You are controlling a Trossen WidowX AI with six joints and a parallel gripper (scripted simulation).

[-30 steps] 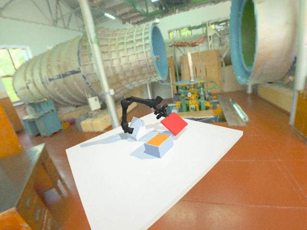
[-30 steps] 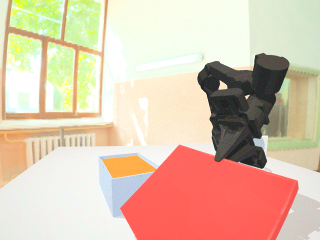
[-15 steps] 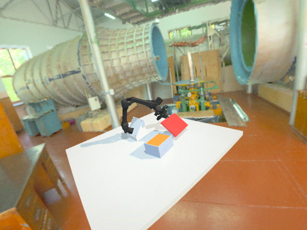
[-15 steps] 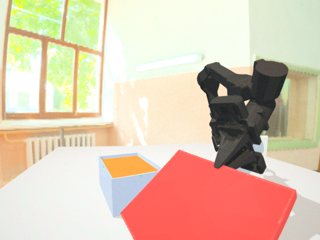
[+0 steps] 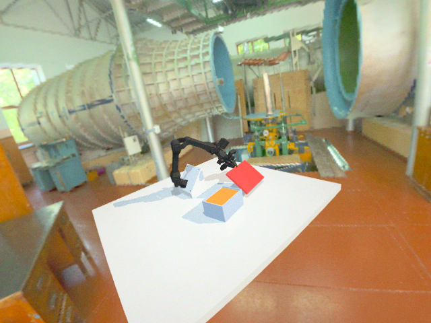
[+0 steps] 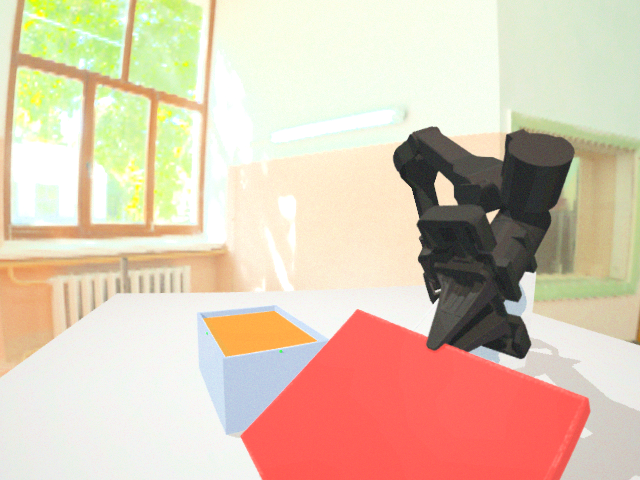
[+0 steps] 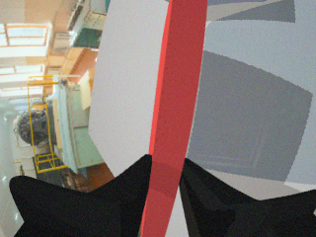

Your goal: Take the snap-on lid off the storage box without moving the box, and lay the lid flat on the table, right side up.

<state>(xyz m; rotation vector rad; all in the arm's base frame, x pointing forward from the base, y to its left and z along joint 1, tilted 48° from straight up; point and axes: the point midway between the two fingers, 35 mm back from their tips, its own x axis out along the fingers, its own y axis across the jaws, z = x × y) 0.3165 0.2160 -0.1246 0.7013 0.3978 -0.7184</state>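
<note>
The red lid [image 5: 245, 176] [image 6: 423, 403] [image 7: 180, 89] is off the box and steeply tilted, beside the box and toward the back right in the top view. My gripper [image 5: 236, 165] [image 6: 439, 345] [image 7: 165, 162] is shut on the lid's upper edge, with one fingertip on each side of it in the wrist view. The storage box [image 5: 232, 208] [image 6: 266, 384] is pale blue, stands upright and open on the table, and shows an orange surface inside. Whether the lid's lowest corner touches the table cannot be told.
The white table [image 5: 174, 257] [image 6: 103, 413] bears everything. A pale angled panel [image 5: 193, 180] with small dark dots stands beside the arm's base. The table's right edge runs beyond the lid and box in the top view.
</note>
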